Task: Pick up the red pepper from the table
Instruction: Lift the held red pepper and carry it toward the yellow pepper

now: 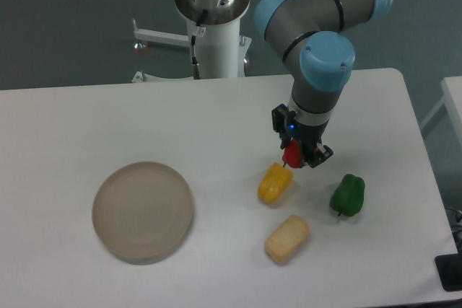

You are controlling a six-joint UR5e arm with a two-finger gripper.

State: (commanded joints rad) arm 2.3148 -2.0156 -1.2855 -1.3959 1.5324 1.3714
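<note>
Hanging over the white tabletop (216,120), the gripper (296,155) has the red pepper (291,154) directly between its fingers, so nothing lies to either side to reach for. Only a small red patch shows, so its long axis cannot be judged. The fingers seem clenched on the red pepper, though whether it touches the tabletop or is above it is not clear. The yellow pepper (275,182) sits below and left.
</note>
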